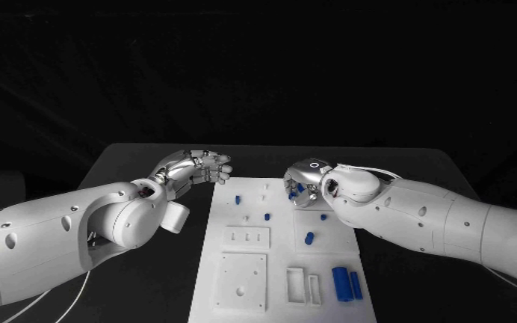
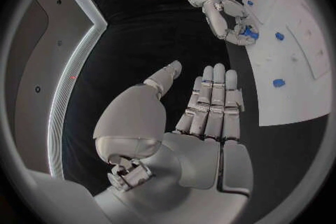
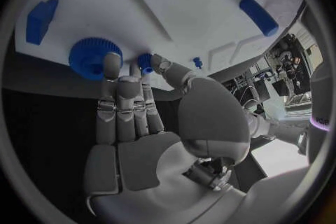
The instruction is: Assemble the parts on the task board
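Black table, white task board, small blue parts

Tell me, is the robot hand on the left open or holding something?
Open. The left robot hand holds nothing: in its wrist view the fingers lie straight, the palm is bare, off the task board.

1. Head view looks down on the task board from above.
2. Left wrist view sits beside the board, facing across it.
3. Right wrist view hovers close over the board; all three share it.
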`<state>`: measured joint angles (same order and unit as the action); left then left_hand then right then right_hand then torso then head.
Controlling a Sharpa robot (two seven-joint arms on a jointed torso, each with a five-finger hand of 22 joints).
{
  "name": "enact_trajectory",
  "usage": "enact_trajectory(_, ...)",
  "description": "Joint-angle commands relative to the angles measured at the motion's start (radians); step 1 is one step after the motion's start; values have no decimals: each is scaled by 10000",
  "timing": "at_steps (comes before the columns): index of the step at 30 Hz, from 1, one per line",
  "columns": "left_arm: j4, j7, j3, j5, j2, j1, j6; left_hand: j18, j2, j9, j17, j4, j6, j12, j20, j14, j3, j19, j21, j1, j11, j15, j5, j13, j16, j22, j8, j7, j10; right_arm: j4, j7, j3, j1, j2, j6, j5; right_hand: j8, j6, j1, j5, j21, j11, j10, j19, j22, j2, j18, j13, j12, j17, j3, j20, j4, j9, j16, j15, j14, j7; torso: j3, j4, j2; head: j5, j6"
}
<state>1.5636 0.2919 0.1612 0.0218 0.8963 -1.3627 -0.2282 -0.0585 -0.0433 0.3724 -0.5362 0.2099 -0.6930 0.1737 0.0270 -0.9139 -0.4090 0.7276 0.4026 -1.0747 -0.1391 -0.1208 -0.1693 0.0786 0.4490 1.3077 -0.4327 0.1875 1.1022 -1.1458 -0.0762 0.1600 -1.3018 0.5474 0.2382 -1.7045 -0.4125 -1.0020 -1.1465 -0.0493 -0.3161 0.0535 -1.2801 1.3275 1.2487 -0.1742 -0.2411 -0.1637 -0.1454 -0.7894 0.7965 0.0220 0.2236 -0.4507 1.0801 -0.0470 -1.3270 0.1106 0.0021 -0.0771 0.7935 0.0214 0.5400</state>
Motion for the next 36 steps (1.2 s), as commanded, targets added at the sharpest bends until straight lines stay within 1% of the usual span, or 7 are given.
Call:
enact_trajectory(1,9,42,-9,66,-25,-14,183,-51,-8,-17,-13,76,-65,-46,-67,-63,1,-15,17,127,-3,11,35,-18,-48,33,40,158,69,-80,-295,3,14,10,625,-331,-61,-109,-49,3,37,-60,-259,80,26,129,-207,-129,-57,19,88,-24,23,-46,39,-180,113,0,3,-10,18,1,0)
enact_trajectory(6,-67,25,-9,71,-29,-14,160,-51,-6,-18,-14,86,-62,-49,-69,-63,-8,-15,17,131,-3,12,35,-20,-50,34,43,160,69,-239,-378,2,16,6,1607,-467,-92,-156,-53,2,50,-94,-299,83,67,108,-207,-274,-76,52,200,-29,69,-129,58,-216,131,-26,4,-6,22,74,-146)
enact_trajectory(12,-121,38,-9,71,-79,-14,123,-51,-9,-20,-16,98,-59,-51,-70,-63,-16,-15,17,135,-4,12,35,-22,-52,34,46,162,69,-384,-536,-5,13,-42,2813,-237,-108,-196,-65,4,56,-112,-319,114,112,6,-207,-424,-78,88,326,-37,34,-210,87,-232,129,-47,2,-4,29,14,-236)
enact_trajectory(15,-108,34,-9,72,-75,-15,63,-52,-5,-21,-17,110,-55,-54,-72,-64,-26,-14,17,134,-4,13,33,-24,-53,35,49,163,69,-330,-630,-7,12,-133,3090,-236,-111,-206,-73,4,55,-118,-323,131,128,-21,-207,-471,-77,98,356,-44,18,-234,101,-238,125,-53,-8,-17,49,55,-299)
enact_trajectory(21,-98,72,-9,72,-69,-15,-4,-53,-6,-23,-21,151,-49,-58,-75,-68,-54,-11,19,128,-3,16,26,-27,-54,38,55,167,74,-153,-781,-7,12,-465,3179,-383,-108,-214,-97,4,58,-122,-315,144,150,-62,-207,-537,-66,112,406,-52,-3,-267,118,-242,127,-60,-7,-23,73,38,-319)
enact_trajectory(33,-105,60,-9,72,-190,-16,44,-51,-2,-23,-24,172,-47,-61,-74,-70,-71,-9,20,134,-5,15,21,-30,-56,39,57,169,77,162,-991,-7,80,-945,2586,-468,-90,-204,-100,4,77,-114,-286,135,175,-103,-207,-612,-40,135,459,-46,-47,-301,131,-235,137,-56,-8,-52,107,-62,-336)
enact_trajectory(36,-68,57,-10,73,-174,-23,30,-51,-2,-24,-25,174,-47,-61,-74,-70,-72,-8,20,136,-5,15,21,-30,-56,40,57,169,77,185,-1045,-7,86,-991,2494,-502,-86,-200,-100,4,80,-113,-281,133,178,-104,-207,-621,-36,138,465,-45,-50,-305,131,-234,139,-55,-25,-69,120,-78,-335)
